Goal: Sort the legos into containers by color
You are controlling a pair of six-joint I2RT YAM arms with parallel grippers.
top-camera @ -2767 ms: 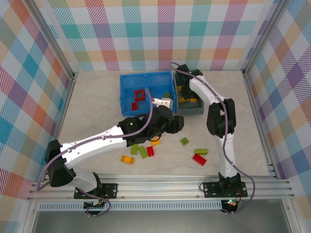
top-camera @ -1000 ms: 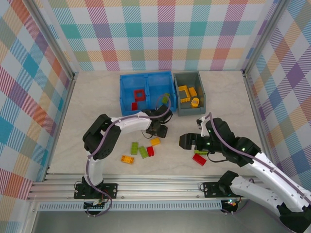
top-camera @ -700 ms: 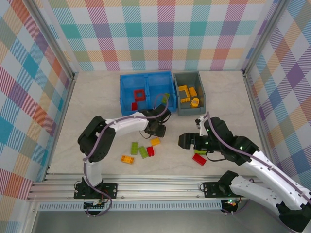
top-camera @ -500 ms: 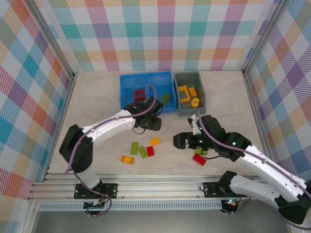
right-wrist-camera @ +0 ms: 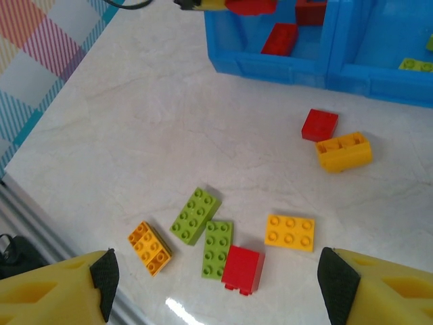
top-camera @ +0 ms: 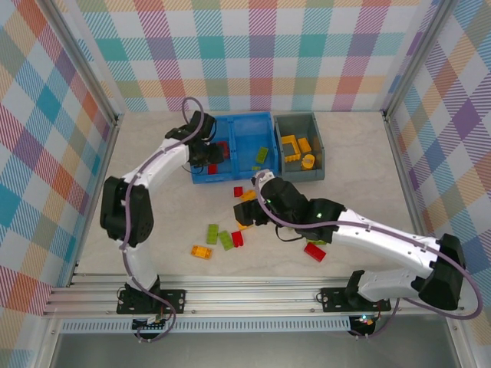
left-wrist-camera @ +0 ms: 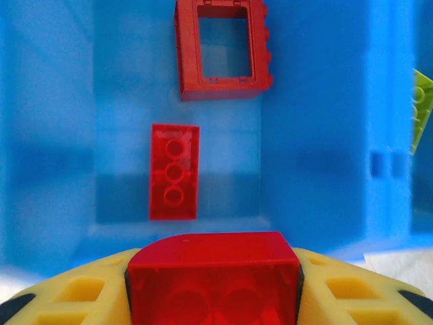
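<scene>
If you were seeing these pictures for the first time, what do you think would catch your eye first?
Probably the red brick clamped in the left gripper over the blue bin, whose left compartment already holds a red frame and a longer red piece. After that, the right gripper, open over the loose bricks scattered on the table.

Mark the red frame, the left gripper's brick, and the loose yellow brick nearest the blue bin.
red frame (left-wrist-camera: 220, 89), left wrist view, lower rail
held red brick (left-wrist-camera: 213, 284), left wrist view, near face
yellow brick (right-wrist-camera: 345, 156), right wrist view, side face
</scene>
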